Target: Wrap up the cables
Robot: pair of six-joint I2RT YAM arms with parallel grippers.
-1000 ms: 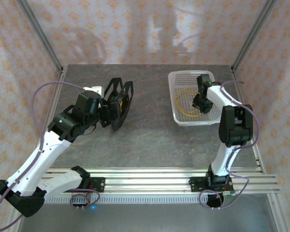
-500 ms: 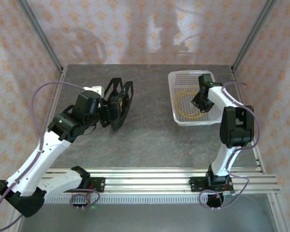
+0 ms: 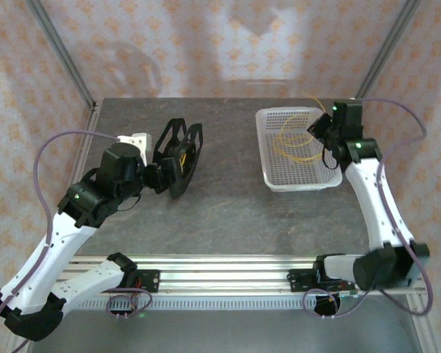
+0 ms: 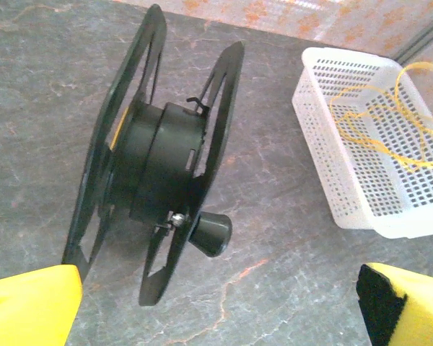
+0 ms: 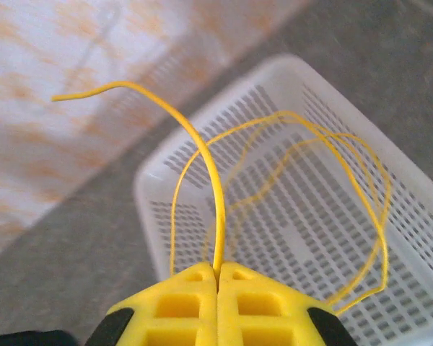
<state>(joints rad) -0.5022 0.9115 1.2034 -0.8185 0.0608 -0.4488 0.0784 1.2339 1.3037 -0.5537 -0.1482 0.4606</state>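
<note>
We've got the right gripper (image 5: 216, 277) fully closed, pinching the cable (image 5: 202, 148) above the basket's (image 5: 418, 194) far right corner. Left gripper (image 4: 216, 306) is wide open, spool (image 4: 159, 173) just ahead.

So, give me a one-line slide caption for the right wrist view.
Right gripper shut on the yellow cable, its loops trailing into the white mesh basket.

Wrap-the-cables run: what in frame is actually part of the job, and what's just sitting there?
Job: yellow cable, end pinched in the shut right gripper; white basket holding its loops; black spool in front of the open left gripper.
Just there: metal rail along the near edge.
</note>
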